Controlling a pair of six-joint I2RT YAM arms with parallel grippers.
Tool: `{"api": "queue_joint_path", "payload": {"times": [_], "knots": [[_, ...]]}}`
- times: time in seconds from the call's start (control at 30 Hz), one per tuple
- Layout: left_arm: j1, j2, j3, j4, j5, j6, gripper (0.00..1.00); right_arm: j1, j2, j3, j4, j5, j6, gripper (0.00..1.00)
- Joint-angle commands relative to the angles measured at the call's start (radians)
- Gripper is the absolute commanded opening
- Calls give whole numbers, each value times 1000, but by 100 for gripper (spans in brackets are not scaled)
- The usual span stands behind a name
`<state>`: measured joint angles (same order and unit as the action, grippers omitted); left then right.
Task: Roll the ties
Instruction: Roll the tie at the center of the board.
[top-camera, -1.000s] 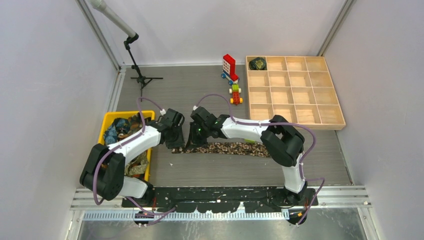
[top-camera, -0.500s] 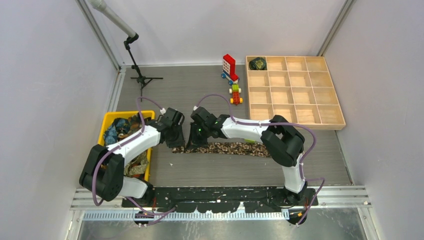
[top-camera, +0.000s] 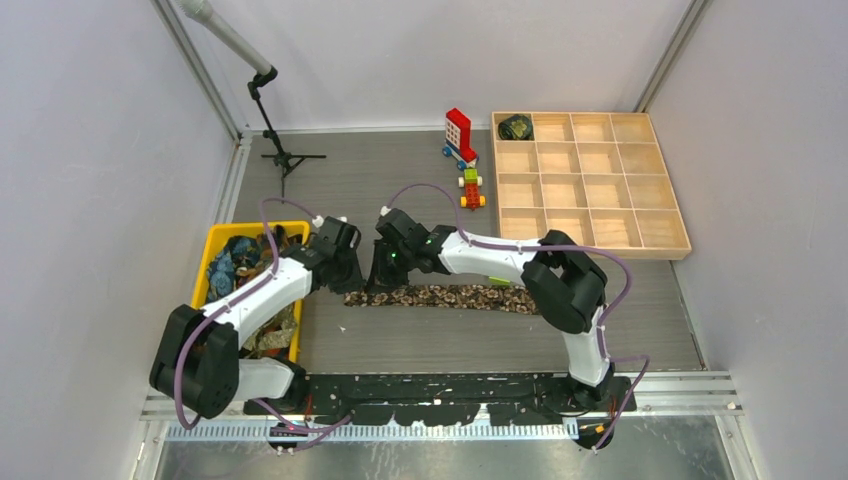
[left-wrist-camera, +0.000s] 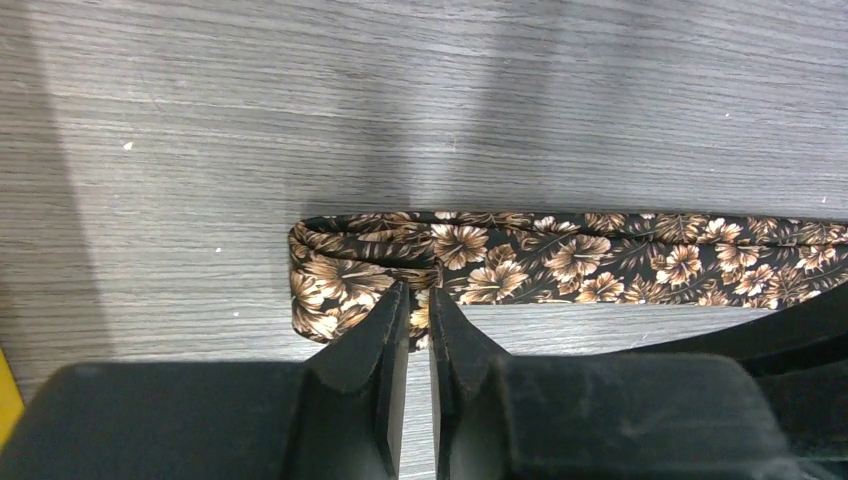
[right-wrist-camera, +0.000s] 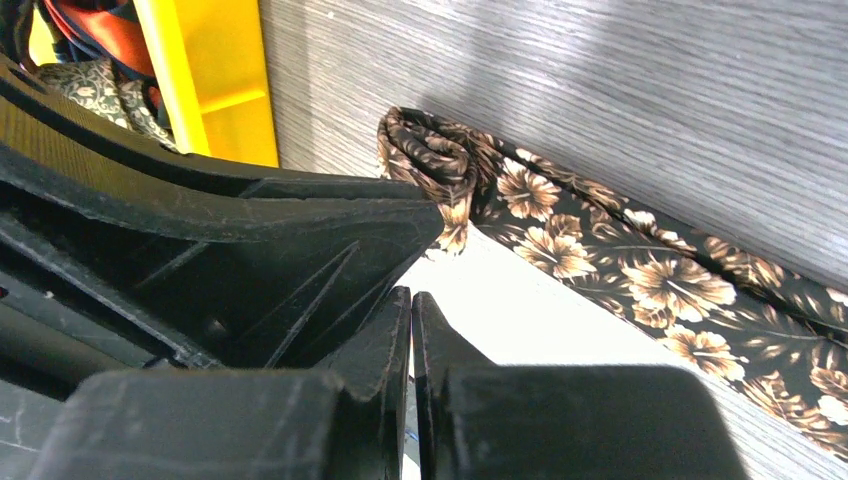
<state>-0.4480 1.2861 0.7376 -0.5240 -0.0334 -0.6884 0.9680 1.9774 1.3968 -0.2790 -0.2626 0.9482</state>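
Observation:
A brown-and-black flowered tie lies flat across the table in front of both arms. Its left end is folded over into a small coil. My left gripper sits at that end. In the left wrist view its jaws stand almost together, with the near edge of the folded end below the tips. My right gripper hovers just beside it, shut with nothing in it. A rolled dark tie rests in the far-left compartment of the wooden tray.
A yellow bin at the left holds several loose ties. Red-and-white toy bricks and a small toy stack stand left of the tray. A microphone stand is at the back left.
My left gripper's jaws have narrowed above the tie's folded end, and the left arm has shifted a little to the left. The right gripper has edged left with it.

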Motion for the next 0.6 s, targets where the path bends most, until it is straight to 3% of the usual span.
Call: {"api": "queue_joint_path", "payload": {"times": [0.0, 0.4, 0.5, 0.57], "knots": [[20, -48, -8, 9, -10, -4, 13, 8, 19, 59, 3, 7, 12, 10], [101, -152, 28, -96, 5, 29, 8, 16, 74, 132, -13, -3, 13, 10], [117, -182, 24, -114, 1, 45, 14, 16, 92, 144, -15, -4, 14, 10], [121, -196, 21, -131, -18, 58, 24, 16, 103, 151, -13, -6, 12, 10]]}}
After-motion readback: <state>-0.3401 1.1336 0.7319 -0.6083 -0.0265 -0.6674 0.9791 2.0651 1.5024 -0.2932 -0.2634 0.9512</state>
